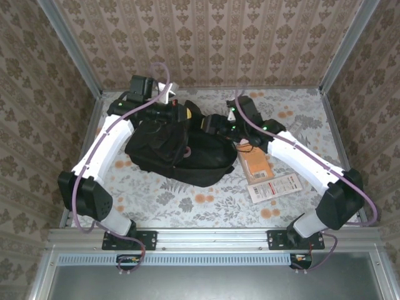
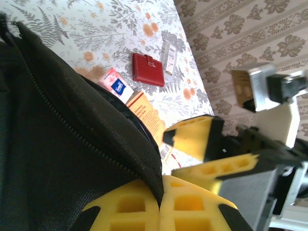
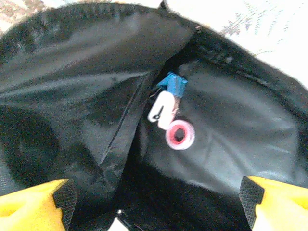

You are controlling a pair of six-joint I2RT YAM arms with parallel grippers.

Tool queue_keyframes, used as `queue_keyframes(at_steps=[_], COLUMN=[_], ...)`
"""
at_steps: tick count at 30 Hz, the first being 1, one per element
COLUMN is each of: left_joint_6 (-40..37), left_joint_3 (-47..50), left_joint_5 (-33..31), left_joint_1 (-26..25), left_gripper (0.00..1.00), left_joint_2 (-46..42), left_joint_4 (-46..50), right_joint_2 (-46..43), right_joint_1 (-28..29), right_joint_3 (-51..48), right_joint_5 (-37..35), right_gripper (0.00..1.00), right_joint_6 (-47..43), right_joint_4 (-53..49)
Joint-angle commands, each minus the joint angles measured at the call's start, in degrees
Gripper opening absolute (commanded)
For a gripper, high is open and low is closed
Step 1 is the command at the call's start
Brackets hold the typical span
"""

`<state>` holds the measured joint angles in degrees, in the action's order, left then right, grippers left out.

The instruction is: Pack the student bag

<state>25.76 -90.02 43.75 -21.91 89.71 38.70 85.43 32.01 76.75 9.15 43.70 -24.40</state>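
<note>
The bag (image 1: 172, 153) lies mid-table on a floral cloth (image 1: 187, 200), walled on 3 sides by patterned wallpaper (image 1: 212, 37). Left gripper (image 2: 161, 192) pinches its rim; right gripper (image 3: 154, 202) gapes over its open mouth.

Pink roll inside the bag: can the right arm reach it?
Probably yes. The right gripper is open, facing the pink roll inside the student bag, nothing between them; the left gripper pinches the bag's edge.
</note>
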Motion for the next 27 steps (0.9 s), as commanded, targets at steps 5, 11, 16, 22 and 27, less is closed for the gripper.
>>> queue_keyframes(at_steps=[5,11,16,22,27], left_joint_6=[0.11,-0.63,-0.54,-0.47,-2.28], left_joint_3=[-1.84,-2.31,-2.22,-1.39,-0.59], left_joint_5=[1.48,0.16,-0.57,-2.45,-6.45], left_joint_1=[-2.72,-2.79,-2.81,-2.83,-2.2], left_gripper=[0.0,0.04,0.15,0.41,0.48], left_joint_2=[2.32,2.51,2.31,0.61,-2.18], left_joint_4=[-2.61,-0.63,0.58,2.86,5.96], right_joint_2=[-0.41,3.01,10.24,14.6,15.91], right_joint_1=[-1.48,0.51,3.36,3.06,2.98], right_joint_3=[3.26,-0.45,1.44,3.27,3.45], right_joint_5=[6.35,15.63,19.64,20.82,21.89], right_gripper=[0.81,0.6,0.56,0.55,0.55], right_joint_6=[-4.62,3.02,9.85,14.92,17.31], right_joint_4=[-8.58,3.19,12.58,20.82,23.73])
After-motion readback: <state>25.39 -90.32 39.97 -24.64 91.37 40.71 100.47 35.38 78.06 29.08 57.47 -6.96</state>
